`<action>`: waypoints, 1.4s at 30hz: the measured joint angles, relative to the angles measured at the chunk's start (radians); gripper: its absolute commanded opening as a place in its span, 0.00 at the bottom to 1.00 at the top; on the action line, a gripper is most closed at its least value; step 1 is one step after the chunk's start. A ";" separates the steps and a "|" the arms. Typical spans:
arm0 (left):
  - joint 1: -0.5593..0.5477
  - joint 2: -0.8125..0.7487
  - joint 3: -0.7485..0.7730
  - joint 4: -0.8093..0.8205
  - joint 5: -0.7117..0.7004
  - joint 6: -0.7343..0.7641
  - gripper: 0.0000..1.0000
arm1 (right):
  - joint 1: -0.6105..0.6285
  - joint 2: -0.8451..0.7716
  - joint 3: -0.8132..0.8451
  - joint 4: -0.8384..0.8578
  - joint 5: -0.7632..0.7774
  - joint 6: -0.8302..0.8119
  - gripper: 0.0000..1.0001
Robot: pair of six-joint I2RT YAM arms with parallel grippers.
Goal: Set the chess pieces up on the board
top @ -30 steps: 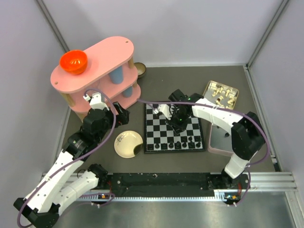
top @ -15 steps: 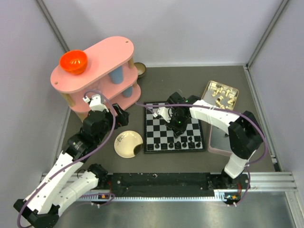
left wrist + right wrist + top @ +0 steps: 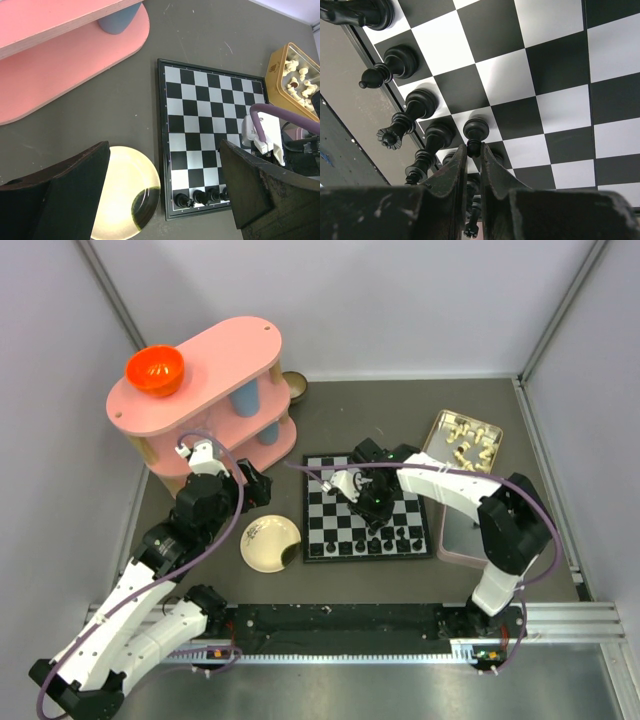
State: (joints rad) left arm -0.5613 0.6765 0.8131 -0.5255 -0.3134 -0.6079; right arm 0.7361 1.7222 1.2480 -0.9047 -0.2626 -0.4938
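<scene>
The bench (image 3: 400, 410) carries a pink shelf (image 3: 210, 370) at far left and the board (image 3: 330, 525) at centre, with a cream plate (image 3: 265, 545) just left of the board's near corner. The left claw (image 3: 164, 145) hangs wide and empty to the left of the board. The right claw (image 3: 472, 147) is pinched narrowly on a black pawn (image 3: 476, 129) whose base meets the board, just behind the chess pieces (image 3: 385, 543) lined along its near edge.

Board (image 3: 325, 525) at centre of table (image 3: 370, 415). Chess pieces (image 3: 385, 543) in row along board's near edge. Pawn (image 3: 475, 127) one row in, between fingers of right gripper (image 3: 473, 149). Plate (image 3: 262, 540) just left of board's near corner. Shelf unit (image 3: 215, 360) behind-left, bowl (image 3: 154, 370) on top. Tray (image 3: 437, 426) behind-right, chessmen (image 3: 468, 440) in it. Flat container (image 3: 455, 535) just right of board.
</scene>
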 measured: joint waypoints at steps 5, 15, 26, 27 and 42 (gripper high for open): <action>0.000 0.000 0.000 0.000 0.000 0.000 0.95 | 0.002 0.009 -0.001 0.000 0.001 0.000 0.11; 0.000 0.000 -0.001 0.001 0.000 0.000 0.95 | 0.002 0.014 -0.005 0.000 0.000 0.000 0.20; 0.000 0.000 -0.004 0.002 0.000 0.000 0.95 | 0.002 0.016 -0.005 0.000 0.000 0.001 0.29; 0.000 0.000 -0.004 0.002 0.000 0.000 0.95 | 0.002 0.016 -0.005 0.000 0.000 0.001 0.30; 0.000 0.009 -0.004 0.002 0.001 0.000 0.95 | 0.001 0.010 0.036 -0.008 0.007 0.008 0.41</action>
State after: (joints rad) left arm -0.5613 0.6853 0.8089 -0.5236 -0.3126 -0.6079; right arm 0.7368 1.7325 1.2842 -0.9131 -0.2558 -0.4854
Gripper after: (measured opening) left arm 0.951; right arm 0.401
